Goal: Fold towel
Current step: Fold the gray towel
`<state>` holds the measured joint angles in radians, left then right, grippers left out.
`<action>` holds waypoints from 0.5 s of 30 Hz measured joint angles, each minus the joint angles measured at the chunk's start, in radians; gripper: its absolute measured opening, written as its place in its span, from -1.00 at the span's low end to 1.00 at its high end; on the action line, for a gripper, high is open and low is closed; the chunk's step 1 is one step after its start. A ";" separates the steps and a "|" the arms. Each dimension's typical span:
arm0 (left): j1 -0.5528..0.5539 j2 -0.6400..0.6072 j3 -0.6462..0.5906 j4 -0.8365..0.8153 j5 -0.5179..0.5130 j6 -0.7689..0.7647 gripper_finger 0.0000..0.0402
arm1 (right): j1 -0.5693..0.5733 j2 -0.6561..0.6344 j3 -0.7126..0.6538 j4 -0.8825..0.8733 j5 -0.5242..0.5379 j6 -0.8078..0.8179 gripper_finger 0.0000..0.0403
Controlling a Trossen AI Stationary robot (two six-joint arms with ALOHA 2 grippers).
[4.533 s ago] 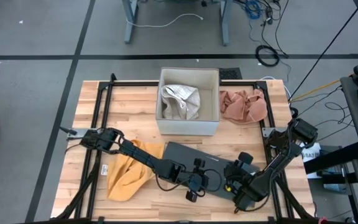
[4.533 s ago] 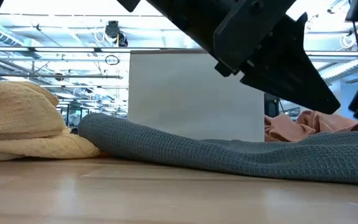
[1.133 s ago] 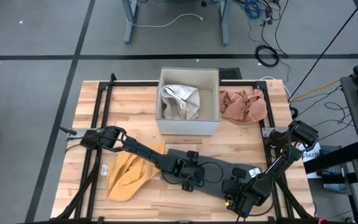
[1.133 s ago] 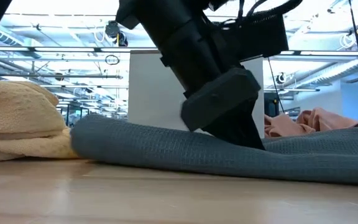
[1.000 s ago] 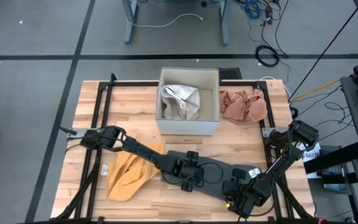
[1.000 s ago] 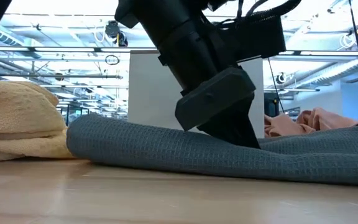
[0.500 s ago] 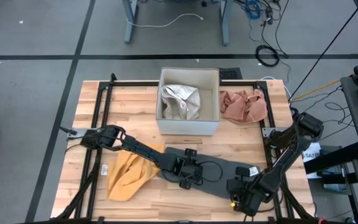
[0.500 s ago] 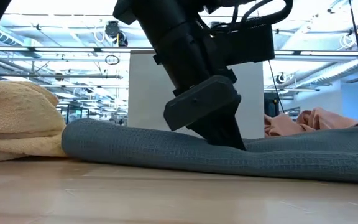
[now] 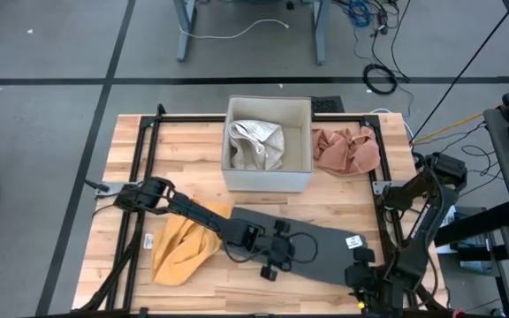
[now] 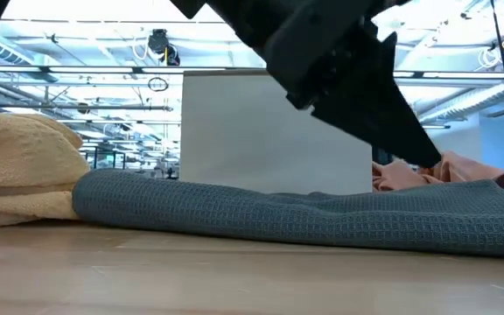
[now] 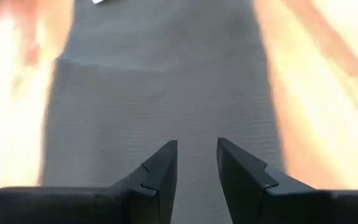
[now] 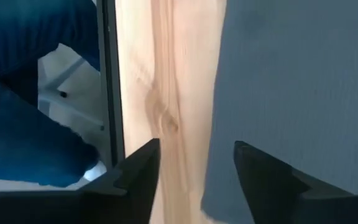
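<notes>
Both tools [image 11: 196, 163] [image 12: 194, 163] over towel [image 9: 312, 243].

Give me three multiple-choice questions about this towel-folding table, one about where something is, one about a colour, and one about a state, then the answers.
1. Where does the grey towel lie?
A. inside the white box
B. flat on the table's near half, in front of the white box
C. on the floor

2. What colour is the crumpled cloth lying to the right of the white box?
A. pink
B. green
C. black

3. How does the right pincer stand?
A. shut on the yellow towel
B. open and empty, over the grey towel's edge
C. shut on the box's rim

Answers: 1 B, the high view shows it spread on the table in front of the box. 2 A, the pink cloth sits beside the box. 3 B, its wrist view shows a gap with nothing between the fingers.
</notes>
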<state>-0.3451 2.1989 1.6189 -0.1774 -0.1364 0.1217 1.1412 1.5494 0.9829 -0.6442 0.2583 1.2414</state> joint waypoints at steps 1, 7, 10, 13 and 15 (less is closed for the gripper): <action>-0.002 0.000 0.000 0.017 0.003 0.002 -0.41 | 0.009 0.000 0.000 -0.006 -0.007 0.019 0.02; 0.005 0.016 0.001 0.133 0.015 0.030 -0.41 | 0.047 0.024 0.000 -0.029 -0.030 0.119 0.27; 0.011 0.028 0.001 0.160 0.033 0.027 -0.41 | 0.061 0.061 0.000 -0.024 -0.031 0.144 0.29; 0.019 0.045 0.003 0.195 0.055 0.023 -0.41 | 0.072 0.109 0.001 -0.021 -0.037 0.169 0.27; 0.023 0.062 0.002 0.213 0.055 0.023 -0.41 | 0.072 0.147 0.001 -0.027 -0.067 0.194 0.24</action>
<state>-0.3223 2.2612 1.6214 0.0357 -0.0817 0.1445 1.2137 1.6968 0.9836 -0.6711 0.1914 1.4351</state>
